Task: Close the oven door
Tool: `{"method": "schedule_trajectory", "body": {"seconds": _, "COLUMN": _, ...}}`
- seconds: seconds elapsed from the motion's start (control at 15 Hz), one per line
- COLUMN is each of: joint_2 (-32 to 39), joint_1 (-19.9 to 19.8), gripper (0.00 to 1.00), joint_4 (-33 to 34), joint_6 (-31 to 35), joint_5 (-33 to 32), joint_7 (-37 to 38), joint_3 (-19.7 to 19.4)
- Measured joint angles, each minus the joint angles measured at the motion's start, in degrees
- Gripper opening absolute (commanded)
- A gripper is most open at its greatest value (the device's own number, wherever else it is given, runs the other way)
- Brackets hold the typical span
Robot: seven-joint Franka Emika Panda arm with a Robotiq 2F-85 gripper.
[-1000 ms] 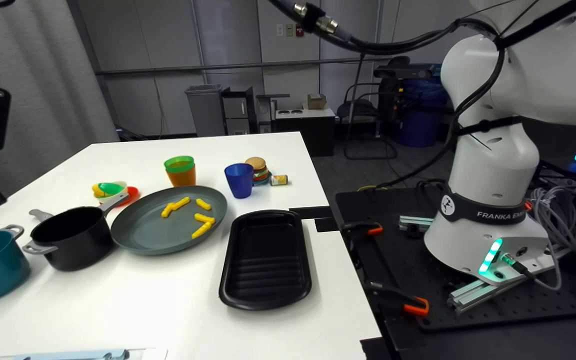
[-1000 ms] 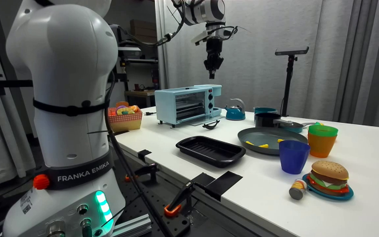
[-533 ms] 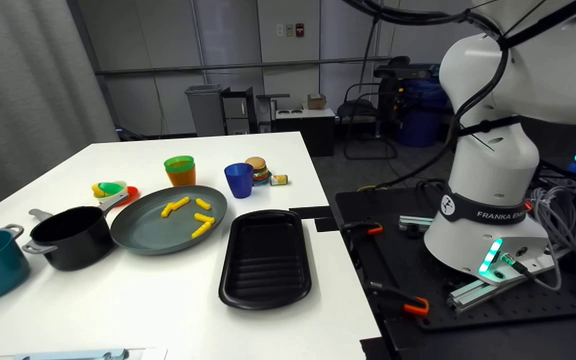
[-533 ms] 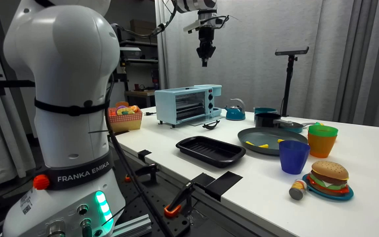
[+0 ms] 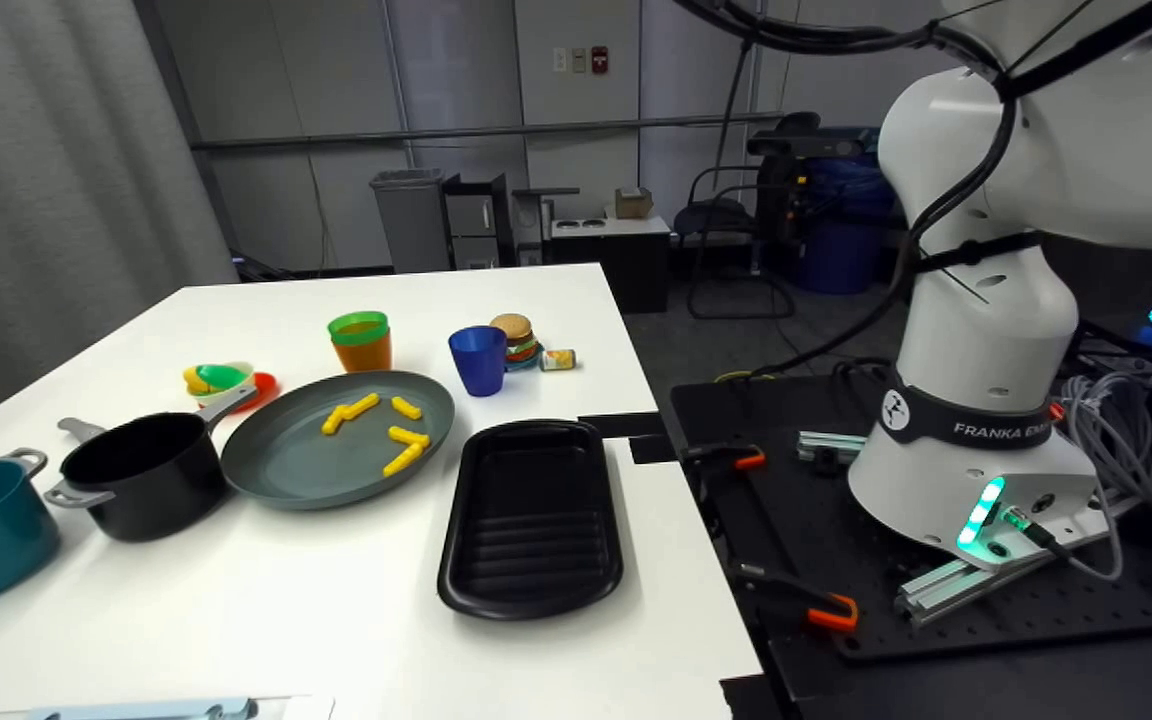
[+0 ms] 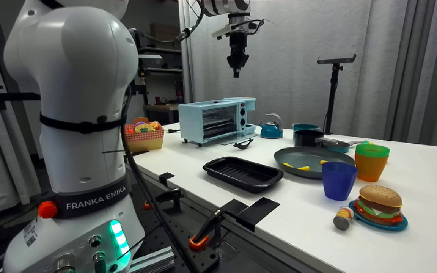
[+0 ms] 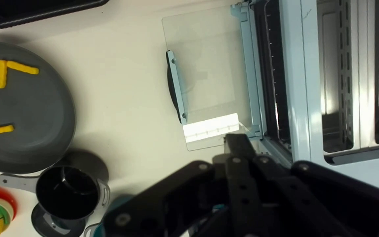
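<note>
Oven door (image 7: 206, 72) is seen folded down, spread out roughly level in front of the oven (image 6: 191, 123) and below the gripper (image 6: 236, 74), its handle (image 7: 173, 88) at the outer edge. The fingertips (image 7: 240, 144) are set together and held well above the door. Also below the gripper, beyond the handle, 5 yellow sticks (image 7: 21, 67) are borne by a grey pan (image 7: 35, 105), and a black tray (image 6: 241, 172) is placed on the table (image 6: 294, 216).

bare table (image 7: 120, 82) between handle (image 7: 177, 87) and pan (image 7: 28, 105)
</note>
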Motion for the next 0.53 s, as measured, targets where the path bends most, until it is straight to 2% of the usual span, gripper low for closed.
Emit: {"method": "schedule_trajectory", "body": {"seconds": 0.53, "joint_2": 0.0, "joint_1": -1.0, "gripper": 0.00, "joint_4": -7.1, "joint_6": 1.0, "joint_5": -2.1, "joint_7": 2.2, "joint_3": -5.4}}
